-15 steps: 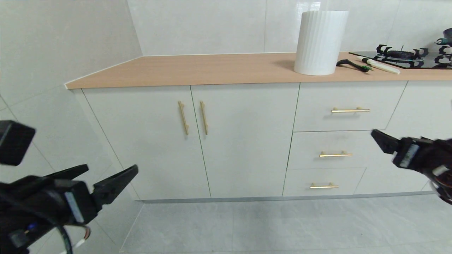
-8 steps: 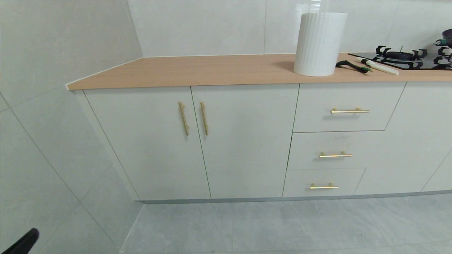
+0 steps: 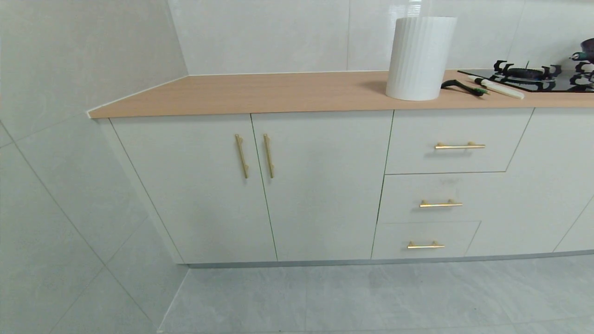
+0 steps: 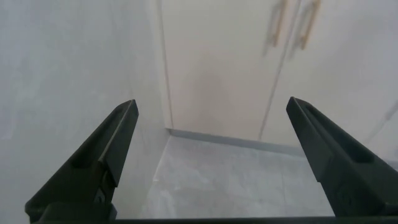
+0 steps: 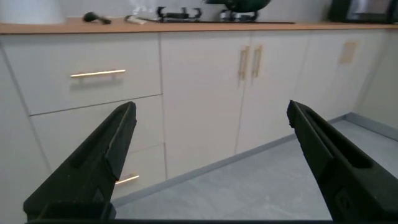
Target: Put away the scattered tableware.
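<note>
Holds left gripper low with jaws spread wide; holds right gripper low too, jaws equally wide apart.

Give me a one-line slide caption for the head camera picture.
White ribbed container and two utensils on a wooden countertop above closed cabinets, beside a stove.

You're looking at a matt wood-grain surface across the upper frame, smooth matt cream cabinet doors with gold metal handles, and a ribbed white container upper right.
</note>
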